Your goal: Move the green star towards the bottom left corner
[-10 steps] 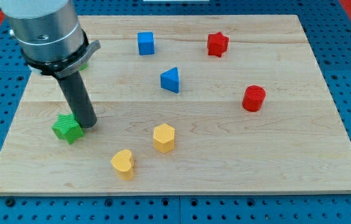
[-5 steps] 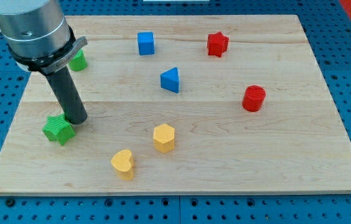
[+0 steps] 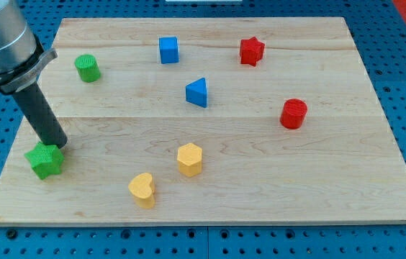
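Observation:
The green star (image 3: 45, 160) lies near the left edge of the wooden board (image 3: 260, 180), in its lower left part. My tip (image 3: 57, 144) touches the star's upper right side. The dark rod rises from there up to the view's top left, under the grey arm body.
A green cylinder (image 3: 87, 67) stands at the upper left. A blue cube (image 3: 168, 50), a red star (image 3: 252, 51), a blue triangle (image 3: 197, 93) and a red cylinder (image 3: 294, 114) lie across the upper board. A yellow hexagon (image 3: 189, 159) and a yellow heart (image 3: 142, 189) lie low in the middle.
My tip has slid left and slightly down, pushing the green star towards the board's left edge. The green cylinder, earlier hidden behind the arm, now shows fully.

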`<state>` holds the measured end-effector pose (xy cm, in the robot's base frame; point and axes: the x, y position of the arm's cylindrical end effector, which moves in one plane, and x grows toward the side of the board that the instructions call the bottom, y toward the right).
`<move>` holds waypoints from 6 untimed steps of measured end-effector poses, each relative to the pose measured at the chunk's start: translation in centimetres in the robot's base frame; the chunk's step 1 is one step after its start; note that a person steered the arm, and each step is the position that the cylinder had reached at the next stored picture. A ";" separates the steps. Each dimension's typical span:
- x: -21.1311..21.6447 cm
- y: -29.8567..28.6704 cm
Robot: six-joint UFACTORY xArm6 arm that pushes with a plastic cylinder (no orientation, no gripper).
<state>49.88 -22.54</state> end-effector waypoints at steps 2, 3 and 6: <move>1.8 -0.5; 2.7 -1.3; 4.8 -3.0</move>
